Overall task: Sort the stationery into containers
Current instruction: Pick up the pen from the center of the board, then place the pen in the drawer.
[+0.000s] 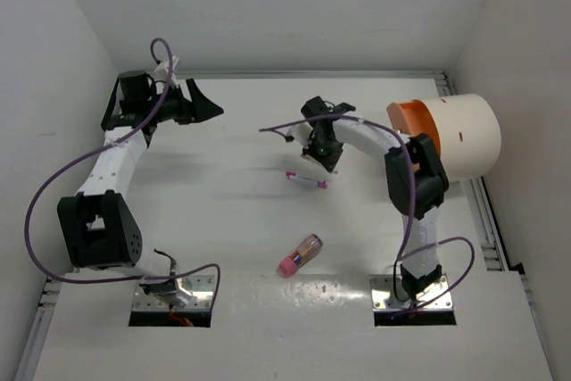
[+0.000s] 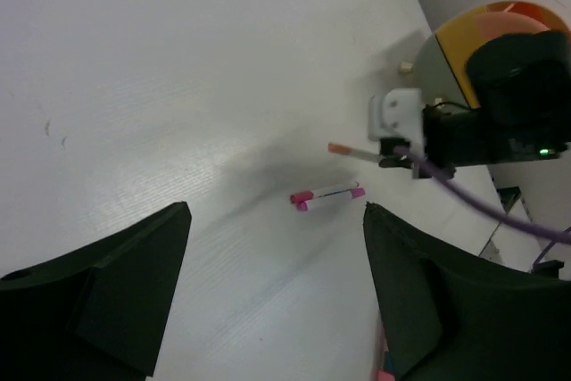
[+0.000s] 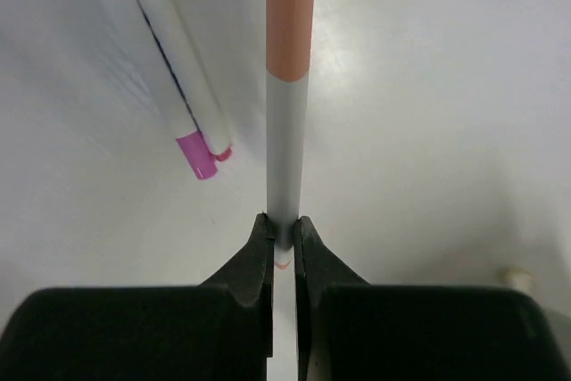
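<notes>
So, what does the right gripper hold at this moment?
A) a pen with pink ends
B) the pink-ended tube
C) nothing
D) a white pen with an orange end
D: in the right wrist view, the right gripper is shut on a white pen with an orange end, while the two pink-marked pens lie loose beside it.
</notes>
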Robot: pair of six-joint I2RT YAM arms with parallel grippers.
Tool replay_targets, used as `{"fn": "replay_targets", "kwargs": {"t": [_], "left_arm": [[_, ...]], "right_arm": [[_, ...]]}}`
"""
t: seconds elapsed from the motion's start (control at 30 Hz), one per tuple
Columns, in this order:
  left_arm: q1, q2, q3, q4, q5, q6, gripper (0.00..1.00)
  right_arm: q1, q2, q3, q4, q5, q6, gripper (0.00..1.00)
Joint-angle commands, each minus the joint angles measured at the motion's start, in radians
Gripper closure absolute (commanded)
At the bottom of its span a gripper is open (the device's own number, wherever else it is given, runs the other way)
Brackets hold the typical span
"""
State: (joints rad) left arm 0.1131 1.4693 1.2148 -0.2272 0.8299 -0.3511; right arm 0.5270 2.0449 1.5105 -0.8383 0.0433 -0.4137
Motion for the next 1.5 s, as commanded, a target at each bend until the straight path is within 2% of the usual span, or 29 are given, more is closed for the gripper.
{"fn": "replay_targets", "kwargs": {"t": [0.0, 0.07, 0.27, 0.43, 0.47, 0.7, 1.03, 1.07, 1.1, 1.17, 1.2, 1.23, 1.3, 1.4, 1.43, 1.47], "left_arm": [[0.007, -0.015, 0.026, 0.042, 0.005, 0.024, 0.13], [-0.006, -0.030, 0.029, 0.019, -0.032, 0.066, 0.00], [-0.065, -0.041, 0.048, -0.027, -0.120, 0.139, 0.00], [-0.102, -0.018, 0.064, -0.050, -0.172, 0.159, 0.00], [-0.131, -0.014, 0.077, -0.067, -0.193, 0.172, 0.00], [-0.184, 0.034, 0.139, -0.118, -0.261, 0.190, 0.00], [-0.184, 0.009, 0.117, -0.126, -0.278, 0.216, 0.00], [-0.182, 0.013, 0.115, -0.126, -0.256, 0.221, 0.00], [-0.190, 0.016, 0.117, -0.124, -0.229, 0.242, 0.00], [-0.211, 0.016, 0.120, -0.124, -0.185, 0.297, 0.00], [-0.249, 0.017, 0.126, -0.161, -0.175, 0.411, 0.00], [-0.272, 0.022, 0.138, -0.178, -0.155, 0.466, 0.00], [-0.349, 0.049, 0.153, -0.224, -0.198, 0.575, 0.08], [-0.439, 0.156, 0.231, -0.323, -0.267, 0.684, 0.19], [-0.455, 0.227, 0.294, -0.352, -0.278, 0.684, 0.19], [-0.487, 0.267, 0.328, -0.410, -0.278, 0.830, 0.33]], "right_arm": [[-0.028, -0.202, 0.210, -0.102, -0.037, 0.111, 1.00], [-0.059, -0.268, 0.313, -0.171, -0.039, 0.145, 1.00], [-0.217, -0.481, 0.327, -0.191, -0.022, 0.217, 1.00], [-0.411, -0.528, 0.411, -0.323, -0.039, 0.220, 1.00], [-0.441, -0.529, 0.419, -0.340, -0.080, 0.210, 1.00], [-0.562, -0.534, 0.287, -0.366, -0.148, 0.176, 1.00], [-0.613, -0.517, 0.185, -0.337, -0.108, 0.151, 1.00], [-0.613, -0.512, 0.183, -0.347, -0.100, 0.151, 0.94], [-0.613, -0.511, 0.185, -0.352, -0.095, 0.148, 0.75], [-0.617, -0.512, 0.185, -0.357, -0.095, 0.148, 0.54], [-0.618, -0.520, 0.191, -0.355, -0.095, 0.148, 0.45], [-0.619, -0.523, 0.194, -0.352, -0.095, 0.154, 0.33], [-0.618, -0.531, 0.224, -0.357, -0.117, 0.165, 0.28], [-0.616, -0.532, 0.299, -0.380, -0.147, 0.185, 0.27], [-0.614, -0.532, 0.321, -0.387, -0.179, 0.193, 0.27], [-0.613, -0.532, 0.359, -0.400, -0.192, 0.210, 0.27]]}}
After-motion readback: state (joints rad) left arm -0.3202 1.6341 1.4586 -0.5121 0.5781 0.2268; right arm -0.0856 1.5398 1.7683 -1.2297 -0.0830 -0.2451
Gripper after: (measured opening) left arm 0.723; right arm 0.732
